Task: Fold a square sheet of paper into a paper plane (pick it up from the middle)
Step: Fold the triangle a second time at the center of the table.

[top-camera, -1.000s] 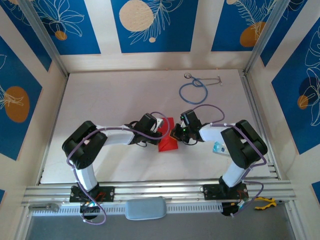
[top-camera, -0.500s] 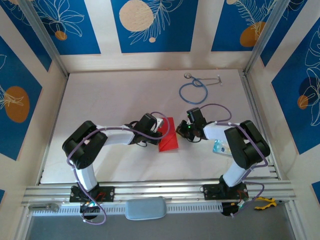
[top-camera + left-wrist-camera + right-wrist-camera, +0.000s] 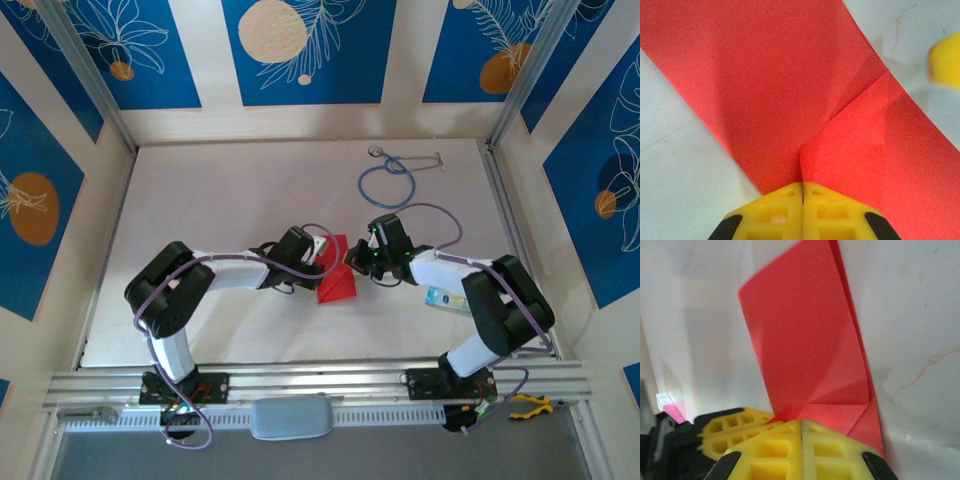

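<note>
Jaws of the left arm pinch the red paper (image 3: pixel 338 287) lying between the two arms.

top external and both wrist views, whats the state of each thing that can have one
thin bright red square sheet of paper, partly folded, creased, one flap raised
left gripper, yellow fingers shut on the paper at a crease
right gripper, yellow fingers shut on nothing, clear of the paper
blue stethoscope, lying flat at the far side, tube looped, untouched
</note>
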### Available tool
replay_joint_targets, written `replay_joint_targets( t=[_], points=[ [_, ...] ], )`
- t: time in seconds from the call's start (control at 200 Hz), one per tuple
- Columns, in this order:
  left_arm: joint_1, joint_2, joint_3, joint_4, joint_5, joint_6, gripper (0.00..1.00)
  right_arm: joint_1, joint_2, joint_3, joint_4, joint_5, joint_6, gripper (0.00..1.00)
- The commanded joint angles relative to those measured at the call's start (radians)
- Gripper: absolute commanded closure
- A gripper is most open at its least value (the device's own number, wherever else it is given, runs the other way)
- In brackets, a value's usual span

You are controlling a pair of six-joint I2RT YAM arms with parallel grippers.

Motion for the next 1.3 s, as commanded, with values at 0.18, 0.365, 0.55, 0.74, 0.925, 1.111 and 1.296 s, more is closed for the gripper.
replay_joint_targets(
  t=[0.18, 0.365, 0.55, 0.74, 0.925, 1.111, 1.296],
  points=[
    [0.008, 0.032, 0.001, -0.086, 0.001, 0.021, 1.00, 0.043, 0.093, 0.019, 0.043, -0.074, -0.003, 1.00],
    [0.008, 0.032, 0.003, -0.084, 0.000, 0.022, 1.00, 0.049, 0.138, 0.034, 0.023, -0.072, -0.012, 1.00],
    [0.008, 0.032, 0.006, -0.086, 0.001, 0.020, 1.00, 0.048, 0.154, 0.006, -0.022, -0.033, -0.014, 1.00],
    [0.009, 0.014, 0.010, -0.092, -0.001, 0.007, 0.98, 0.049, 0.156, -0.039, -0.003, -0.028, 0.005, 1.00],
    [0.014, -0.039, 0.044, -0.143, -0.004, -0.021, 0.76, 0.049, 0.155, -0.042, -0.006, -0.025, 0.006, 1.00],
    [0.016, -0.112, 0.054, -0.207, -0.041, -0.071, 0.68, 0.049, 0.156, -0.036, -0.015, -0.022, 0.006, 1.00],
    [0.019, -0.168, 0.032, -0.180, 0.071, -0.170, 0.83, 0.050, 0.158, -0.031, -0.024, -0.024, 0.007, 1.00]
  ],
)
